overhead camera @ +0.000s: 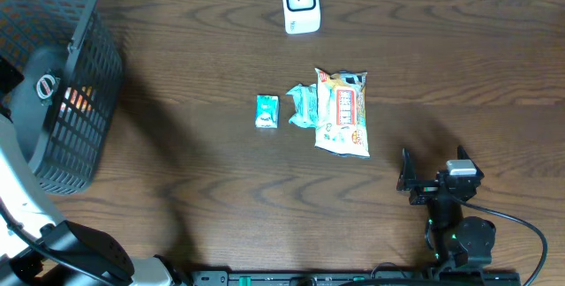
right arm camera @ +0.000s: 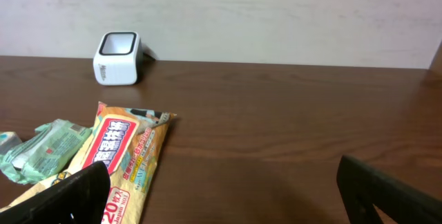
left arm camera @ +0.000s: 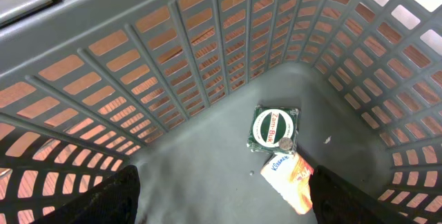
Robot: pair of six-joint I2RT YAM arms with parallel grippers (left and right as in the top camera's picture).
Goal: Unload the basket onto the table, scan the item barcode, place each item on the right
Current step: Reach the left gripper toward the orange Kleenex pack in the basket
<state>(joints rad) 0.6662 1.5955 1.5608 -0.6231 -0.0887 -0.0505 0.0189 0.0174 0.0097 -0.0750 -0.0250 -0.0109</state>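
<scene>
Wooden table [overhead camera: 221, 171] carries snack bag [overhead camera: 342, 114] near white scanner [overhead camera: 300, 3].

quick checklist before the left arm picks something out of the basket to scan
1. Left hand open inside grey mesh plastic basket: ok
2. Dark green square packet in view below it: ok
3. Green packet lying free: not ok, orange-and-white packet touches it
4. Barcode facing up: cannot tell
5. White box scanner unobstructed: ok
6. Right hand open, empty: ok
</scene>
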